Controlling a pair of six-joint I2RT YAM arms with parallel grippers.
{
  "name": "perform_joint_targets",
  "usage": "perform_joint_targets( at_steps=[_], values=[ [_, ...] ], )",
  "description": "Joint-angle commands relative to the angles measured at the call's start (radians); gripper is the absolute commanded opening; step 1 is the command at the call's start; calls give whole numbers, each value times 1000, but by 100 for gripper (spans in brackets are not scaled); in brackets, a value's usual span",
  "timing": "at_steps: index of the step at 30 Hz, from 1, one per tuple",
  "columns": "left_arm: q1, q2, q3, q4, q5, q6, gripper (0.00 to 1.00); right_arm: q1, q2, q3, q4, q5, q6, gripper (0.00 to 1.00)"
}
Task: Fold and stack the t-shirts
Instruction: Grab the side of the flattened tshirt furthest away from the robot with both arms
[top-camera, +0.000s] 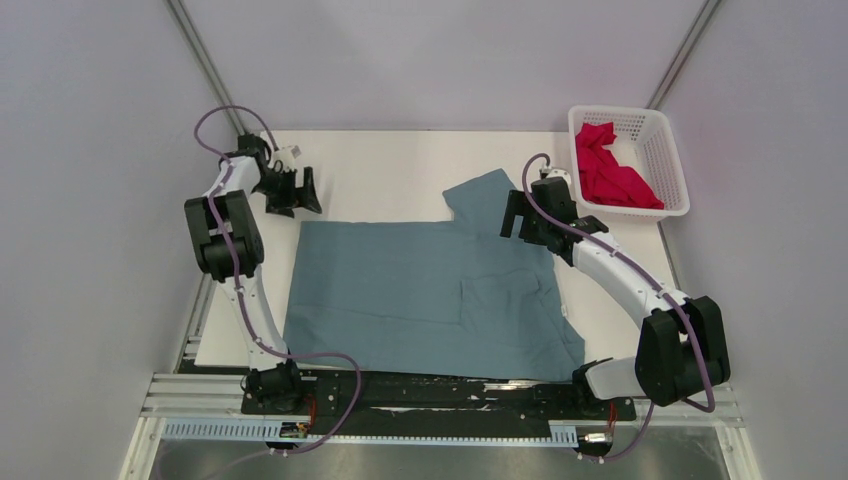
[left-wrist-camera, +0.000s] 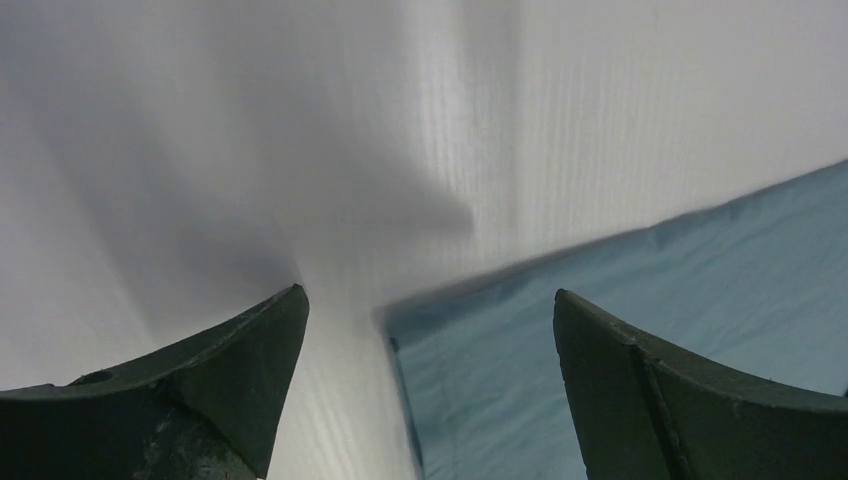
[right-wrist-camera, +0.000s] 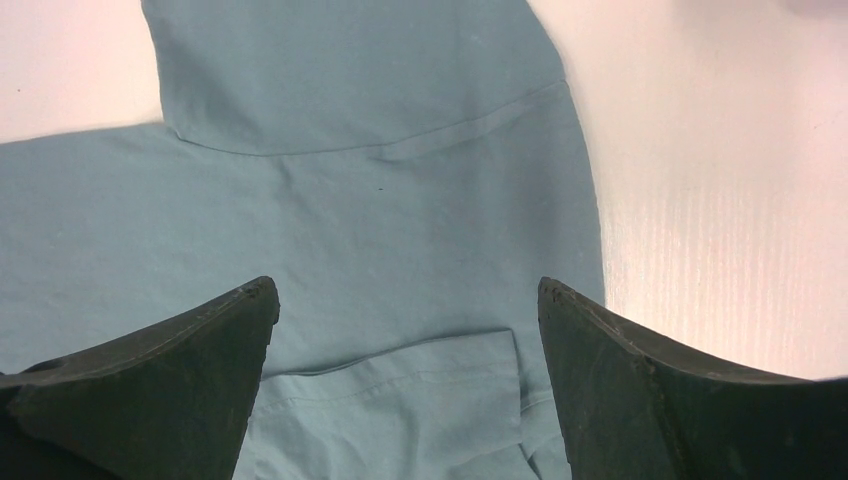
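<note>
Left jaws and right jaws are both wide open, holding nothing. Close to the arms, the blue-grey t-shirt (top-camera: 400, 290) lies spread flat on the white worktop (top-camera: 400, 165). Farther back on the right, the pink t-shirt (top-camera: 605, 172) sits bunched up in the white basket (top-camera: 677, 165).

The blue-grey t-shirt (top-camera: 430, 295) on the white table (top-camera: 400, 165) is plain dusty blue-grey, without print. At the table's far right corner, a white lattice basket (top-camera: 675, 160) holds a plain crimson-pink t-shirt (top-camera: 605, 172). The arms (top-camera: 620, 270) are white and black, the cables (top-camera: 232, 108) purple, the fingers (right-wrist-camera: 150, 390) dull black
</note>
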Motion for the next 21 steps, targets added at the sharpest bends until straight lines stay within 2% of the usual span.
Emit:
perform_joint_targets(
  at_steps=[1,9,13,16,17,18,19,21],
  values=[
    [-75,-37,-27,-28,-82,-36,100,-6,-26,-10,34,30,8,100],
    [-82,2,-19,-142,-93,-81,98,-6,-16,-9,39,39,-1,100],
    [-92,-15,-110,-153,-122,-99,82,-6,-11,-10,46,41,-9,100],
    [-110,-31,-144,-143,-154,-111,66,-7,-6,-7,51,31,-13,100],
    [-114,-33,-147,-138,-159,-113,56,-7,-4,-6,53,31,-14,100],
    [-114,-33,-147,-137,-159,-111,51,-6,-2,-5,53,30,-13,100],
    [-114,-31,-143,-137,-161,-111,42,-6,-1,-6,56,28,-12,100],
    [-115,-25,-134,-143,-164,-112,29,-6,5,-8,64,26,-13,100]
  ],
)
